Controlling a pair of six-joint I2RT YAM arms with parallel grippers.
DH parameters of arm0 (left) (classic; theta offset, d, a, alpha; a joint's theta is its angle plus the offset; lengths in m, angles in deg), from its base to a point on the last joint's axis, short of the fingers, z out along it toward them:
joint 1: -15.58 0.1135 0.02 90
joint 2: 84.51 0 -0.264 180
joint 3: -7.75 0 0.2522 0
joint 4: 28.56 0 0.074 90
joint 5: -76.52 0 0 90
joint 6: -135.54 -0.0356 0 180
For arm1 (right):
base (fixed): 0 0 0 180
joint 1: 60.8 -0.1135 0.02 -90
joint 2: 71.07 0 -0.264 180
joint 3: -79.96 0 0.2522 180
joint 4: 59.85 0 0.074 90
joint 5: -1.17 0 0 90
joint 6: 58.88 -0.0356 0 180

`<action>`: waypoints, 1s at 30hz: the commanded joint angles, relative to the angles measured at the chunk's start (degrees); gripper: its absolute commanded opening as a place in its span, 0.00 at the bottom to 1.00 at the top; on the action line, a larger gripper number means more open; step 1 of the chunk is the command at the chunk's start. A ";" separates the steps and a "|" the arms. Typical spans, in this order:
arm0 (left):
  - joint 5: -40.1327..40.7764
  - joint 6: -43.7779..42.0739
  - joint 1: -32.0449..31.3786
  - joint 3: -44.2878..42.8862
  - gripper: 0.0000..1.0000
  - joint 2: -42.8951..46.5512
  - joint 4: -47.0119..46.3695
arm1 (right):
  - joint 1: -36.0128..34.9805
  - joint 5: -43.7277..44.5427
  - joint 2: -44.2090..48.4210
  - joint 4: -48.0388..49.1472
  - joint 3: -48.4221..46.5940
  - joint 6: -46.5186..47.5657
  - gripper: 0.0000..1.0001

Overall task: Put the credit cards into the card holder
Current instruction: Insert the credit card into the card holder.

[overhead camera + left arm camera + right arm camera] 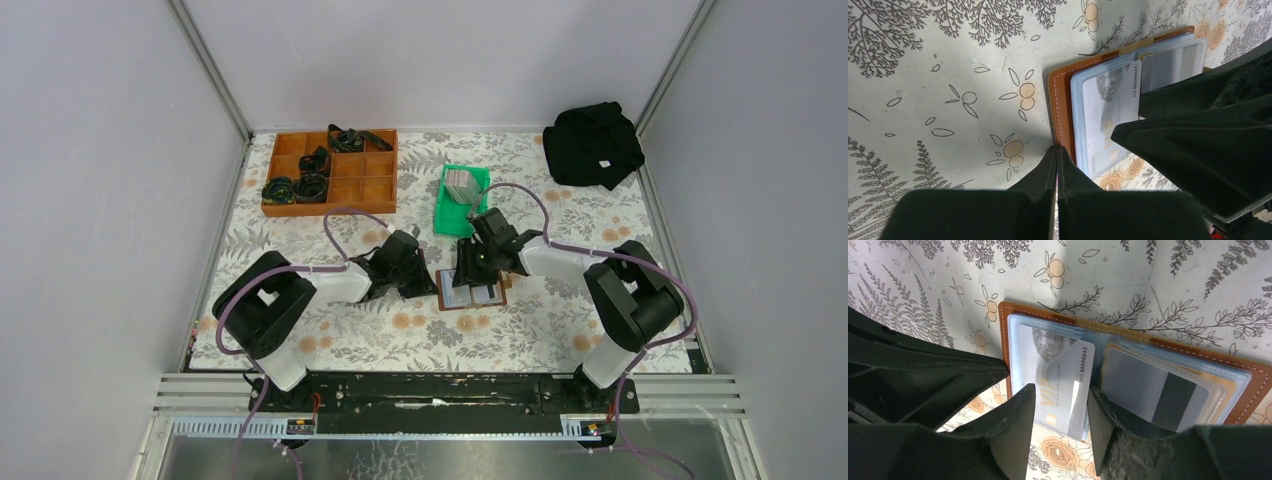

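Black right gripper [1060,394] gapes over glossy silver credit card [1060,362]; left gripper [1056,150] closed.

High rear overhead view plus two close downward wrist views, the card holder [470,298] common to all

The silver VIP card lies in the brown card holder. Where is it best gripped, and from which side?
Probably at its free end: the silver VIP card lies flat, one end in the clear sleeve of the card holder, the other just inside the holder's edge. Pinch the two long edges there, coming from that side, along the card.
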 commanded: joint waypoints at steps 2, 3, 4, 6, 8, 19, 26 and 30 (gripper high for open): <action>0.75 0.85 -1.12 -1.90 0.01 -1.22 0.85 | -2.73 2.24 -2.15 -3.93 -2.58 1.37 0.50; 0.82 0.94 -1.25 -2.05 0.01 -1.26 0.87 | -3.07 2.28 -2.34 -4.21 -2.83 1.47 0.50; 0.84 1.03 -1.38 -2.13 0.00 -1.44 0.89 | -3.31 2.41 -2.49 -4.33 -3.09 1.44 0.50; 0.93 1.21 -1.58 -2.34 0.00 -1.53 0.89 | -3.77 2.38 -2.68 -4.60 -3.60 1.31 0.51; 0.99 1.31 -1.80 -2.63 0.00 -1.76 0.89 | -4.30 2.46 -2.88 -5.18 -4.22 1.32 0.51; 2.37 2.47 -2.80 -2.79 0.00 -2.14 0.65 | -6.31 4.13 -2.81 -7.49 -5.78 1.77 0.54; 7.96 4.49 -2.76 -1.75 0.07 1.23 3.89 | -6.31 9.30 0.51 -12.03 -8.82 4.30 0.61; 10.57 5.21 -2.71 -1.78 0.24 3.12 5.46 | -6.33 10.99 2.87 -14.39 -11.09 5.33 0.66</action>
